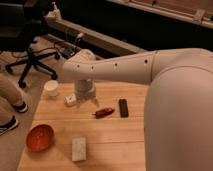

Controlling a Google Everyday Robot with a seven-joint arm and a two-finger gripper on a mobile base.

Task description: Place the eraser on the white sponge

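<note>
The eraser point(123, 107), a small flat black bar, lies on the wooden table point(115, 140) right of centre. The white sponge point(78, 148), a pale speckled block, lies near the table's front, left of the eraser. My gripper point(85, 95) hangs from the white arm above the table's back left part, left of the eraser and well behind the sponge. It holds nothing that I can see.
A reddish-brown elongated object point(103, 112) lies just left of the eraser. A small white box with dark dots point(71, 99) and a white cup point(51, 88) stand at back left. An orange bowl point(40, 137) sits at front left. An office chair point(27, 55) and a person's leg point(10, 100) are beyond the table's left edge.
</note>
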